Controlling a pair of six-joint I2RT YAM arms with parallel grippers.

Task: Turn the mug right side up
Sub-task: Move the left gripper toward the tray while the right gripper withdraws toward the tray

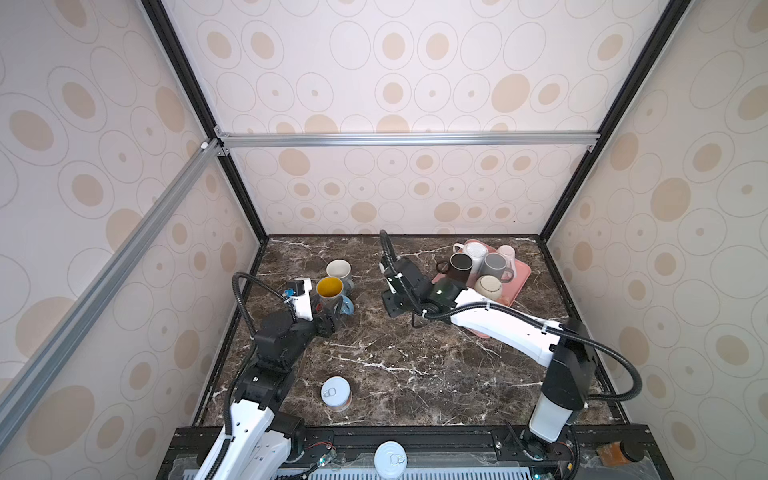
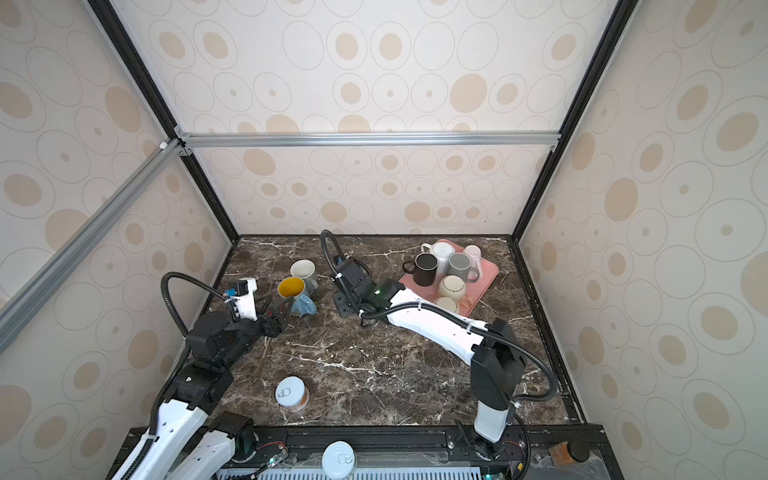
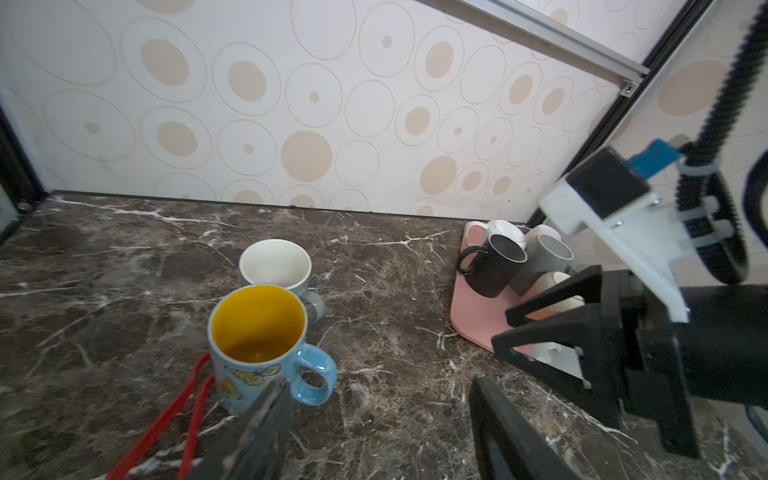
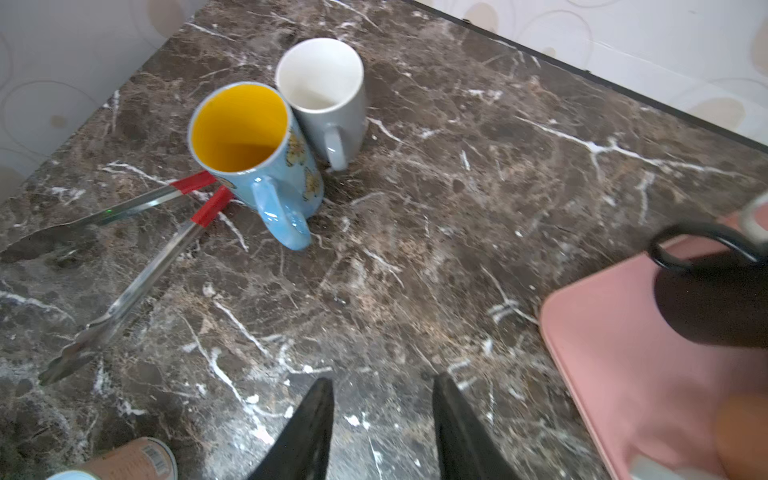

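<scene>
Mug point(image 3: 257, 328) of blue ceramic, yellow inside, stands upright, axis vertical, mouth up; left gripper point(image 3: 378, 386) and right gripper point(image 4: 384, 378) gape empty.

We see a light blue mug point(image 3: 257, 332) with a bright yellow inside, and butterflies and yellow flowers painted on its side. It stands right side up on the dark stone table point(image 3: 395, 266), with its open mouth facing up. It sits on the left part of the table, just in front of a grey mug point(image 3: 276, 266), and its blue handle sticks out to the right and a bit to the front.
</scene>
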